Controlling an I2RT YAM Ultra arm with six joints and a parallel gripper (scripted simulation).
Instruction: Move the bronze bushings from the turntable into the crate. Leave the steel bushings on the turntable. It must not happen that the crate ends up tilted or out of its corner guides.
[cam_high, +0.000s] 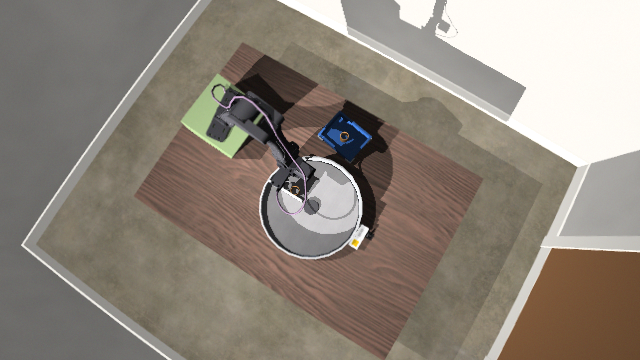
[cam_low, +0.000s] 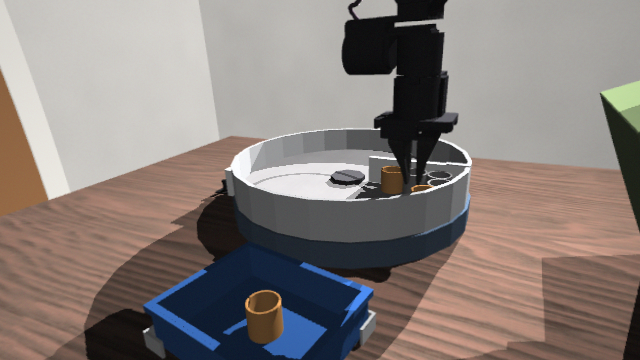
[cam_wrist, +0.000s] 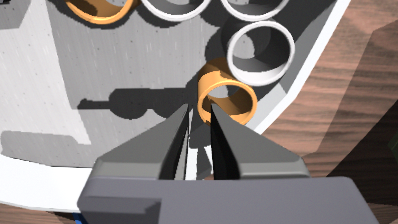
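- From here, a slip is most likely at the near bronze bushing (cam_low: 422, 187) (cam_wrist: 210, 80): in the wrist view it sits at one o'clock of the pincer (cam_high: 300, 176) (cam_low: 413, 182) (cam_wrist: 199, 112), so if we came down off line, a fingertip could land on its rim and tip it.
- The pincer's fingers stand a narrow gap apart with nothing held; we judge that the gap suits a thin wall, not the whole bushing.
- The closest steel bushing (cam_wrist: 260, 79) crowds the near bronze one at one o'clock in the wrist view; a sideways push there might shift it or snag it.
- The wall of the turntable (cam_high: 361, 215) (cam_low: 300, 217) (cam_wrist: 30, 185) runs close by at four o'clock of that bushing in the wrist view, leaving our fingers little room.
- We count three bronze: the near one and the far bronze bushing (cam_low: 391, 181) (cam_wrist: 102, 19) on the turntable, and the delivered bushing (cam_high: 340, 136) (cam_low: 265, 325) upright in the crate (cam_high: 367, 139) (cam_low: 184, 330).
- We count three steel in the wrist view, all on the turntable.
- One turntable and one crate stand on the table (cam_high: 425, 225) (cam_low: 500, 215) (cam_wrist: 325, 120), the crate at seven o'clock of the turntable in the exterior view.
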